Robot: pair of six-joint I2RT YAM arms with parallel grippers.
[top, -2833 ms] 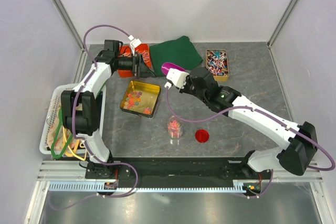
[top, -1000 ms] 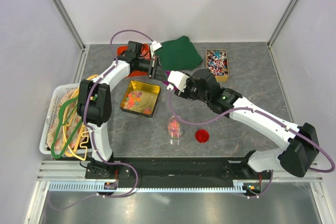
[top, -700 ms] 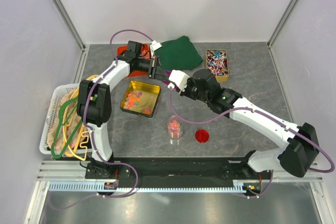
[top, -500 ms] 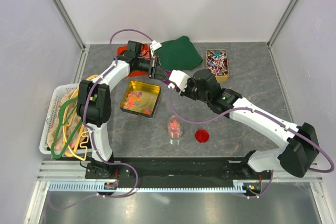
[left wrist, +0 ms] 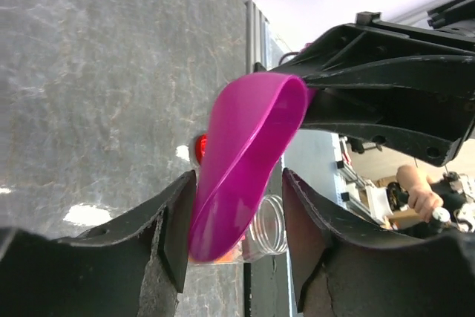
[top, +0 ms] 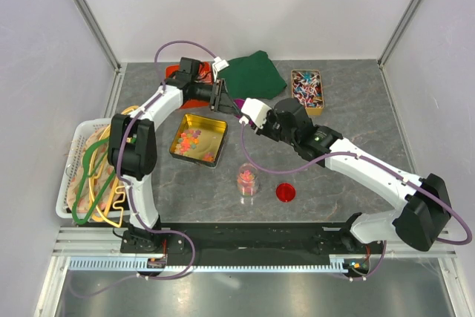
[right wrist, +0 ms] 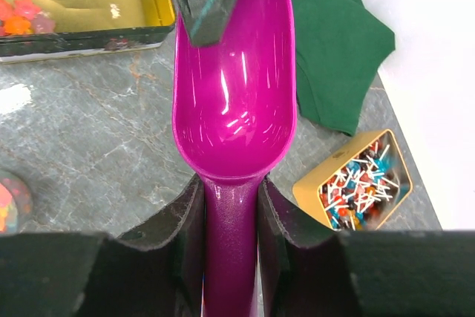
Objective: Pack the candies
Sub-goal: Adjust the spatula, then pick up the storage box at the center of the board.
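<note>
From above we take the gold tin [top: 211,131] as our mark. The candies [top: 191,137] lie loose in it, with a few more in the clear jar [top: 248,180] just off its near right corner and a red lid [top: 286,192] beyond the jar. Off the tin's far right corner the left gripper [top: 221,98] and right gripper [top: 243,109] meet nose to nose over the magenta scoop [top: 238,102]. In the earliest picture the left gripper hung behind the tin by an orange thing [top: 172,72], and the scoop stood in the right gripper alone. Since then the left arm has swung in, and the right wrist has lately drawn a shade away from the tin (more magenta shows between them now). In the left wrist view the scoop's bowl lies between that gripper's fingers [left wrist: 174,228], which stand parted and released, with the jar showing through the gap on one side. In the right wrist view the right gripper is clenched on the scoop's handle, and the bowl reaches past the tin's corner toward the green cloth [right wrist: 334,42].
</note>
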